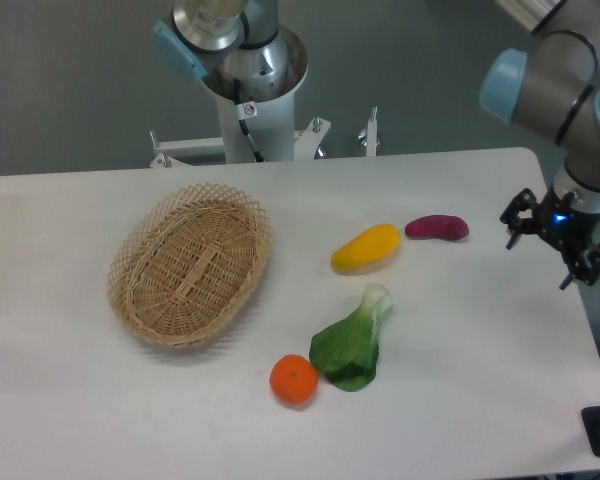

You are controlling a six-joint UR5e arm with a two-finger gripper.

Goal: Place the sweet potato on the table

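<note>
The sweet potato (437,228) lies on the white worktop (460,340) just beside the yellow vegetable (366,248), and my hand (557,248) hangs spread and empty well to its right, so I judge I should back off cleanly without nudging it.

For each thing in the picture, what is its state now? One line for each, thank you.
sweet potato: lying on the table, free.
yellow vegetable: lying left of the sweet potato.
leafy green: lying flat.
orange: resting beside the leafy green.
basket: upright, empty.
gripper: open, holding nothing, right of the sweet potato.
</note>
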